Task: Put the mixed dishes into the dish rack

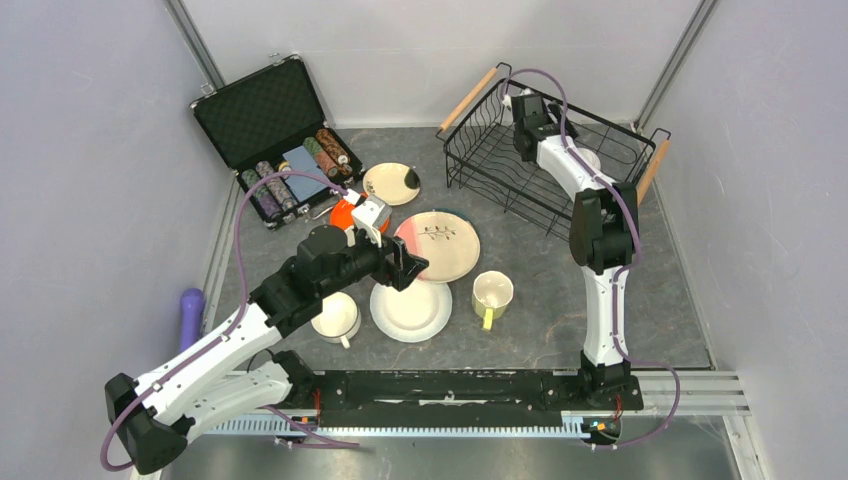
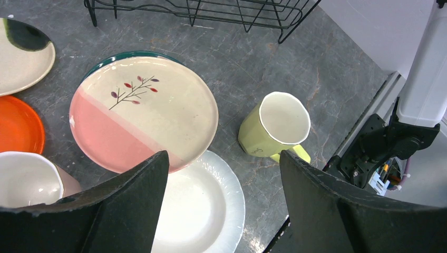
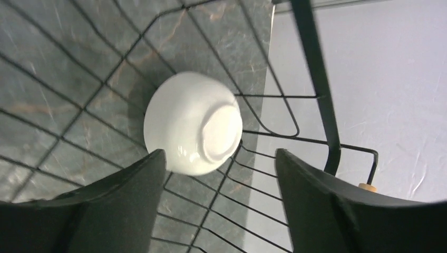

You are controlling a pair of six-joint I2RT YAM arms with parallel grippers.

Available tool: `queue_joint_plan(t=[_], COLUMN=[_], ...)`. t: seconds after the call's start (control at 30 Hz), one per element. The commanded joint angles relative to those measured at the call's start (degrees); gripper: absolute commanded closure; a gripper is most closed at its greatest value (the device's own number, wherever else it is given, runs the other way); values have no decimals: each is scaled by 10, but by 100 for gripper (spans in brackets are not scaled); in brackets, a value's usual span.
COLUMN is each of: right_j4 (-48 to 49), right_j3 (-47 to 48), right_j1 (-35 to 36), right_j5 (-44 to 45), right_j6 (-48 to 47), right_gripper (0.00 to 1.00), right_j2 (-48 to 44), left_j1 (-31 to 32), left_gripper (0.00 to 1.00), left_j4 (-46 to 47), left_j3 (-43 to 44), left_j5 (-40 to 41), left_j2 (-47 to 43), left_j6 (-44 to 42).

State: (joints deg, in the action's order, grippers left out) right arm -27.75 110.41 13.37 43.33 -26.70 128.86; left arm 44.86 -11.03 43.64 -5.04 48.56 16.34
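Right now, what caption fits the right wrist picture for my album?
Open right claw above a small white bowl, base toward the camera, inside the black wire dish rack.

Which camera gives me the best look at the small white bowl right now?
Right wrist: the small white bowl fills the middle of the frame, lying upside down on the dish rack wires, foot ring showing. Top external shows only a white sliver beside the right arm. Left wrist misses it.
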Motion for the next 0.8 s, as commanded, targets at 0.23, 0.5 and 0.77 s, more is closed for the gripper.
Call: queue_joint_plan(t=[0.23,0.5,0.77], right_j4=[142,156,134], right_j3=[75,53,-1], right_j1=[-2,-24,-63], right_j5=[-25,-50,12], right_j6=[49,116,195], right_gripper=[76,100,100], right_j2=[54,94,84], left_j1=[-4,-8,-10], left_gripper=[18,18,19], left_j4=[8,12,17], left_j3=[-7,-5,-10], left_j5=[9,4,-16], left_j2=[-13,1,10], left_j6=[-25,-22,-12])
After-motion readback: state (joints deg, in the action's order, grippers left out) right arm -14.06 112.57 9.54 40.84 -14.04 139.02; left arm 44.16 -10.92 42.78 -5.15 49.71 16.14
